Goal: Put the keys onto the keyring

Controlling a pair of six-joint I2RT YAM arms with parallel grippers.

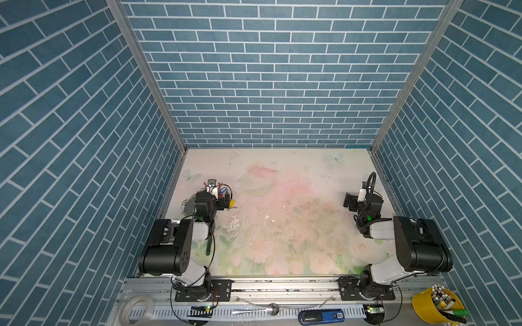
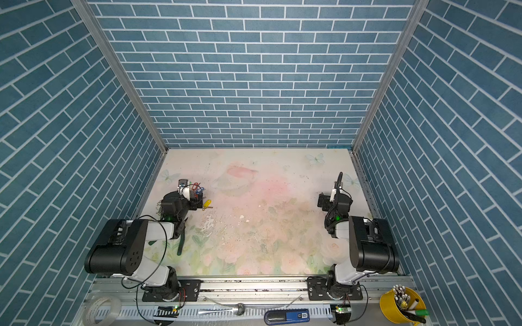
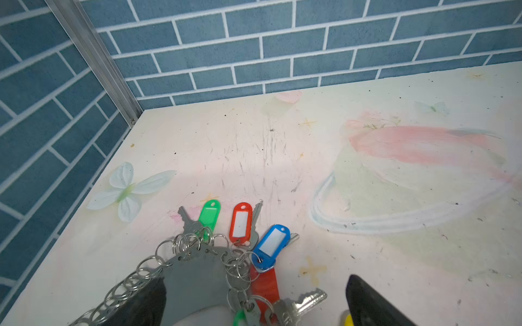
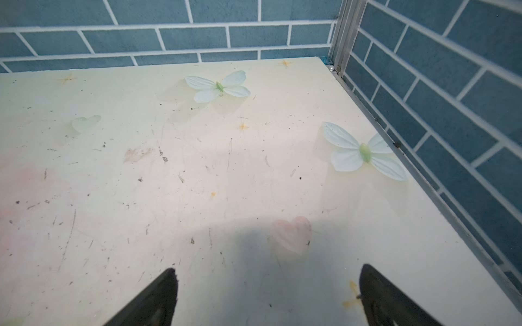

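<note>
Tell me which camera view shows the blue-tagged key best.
The left wrist view: the blue-tagged key lies close and sharp there, its white label and metal tip plain to see. Both top views show only a tiny blue speck. The right wrist view shows none of it.

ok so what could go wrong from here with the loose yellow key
1. The left fingers stand open over the edge of the keyring. Closing may snag its ring chain instead of the loose yellow-tagged key.
2. The right fingers hang open far across the table, so nothing steadies the keyring, and a tug could drag it.
</note>
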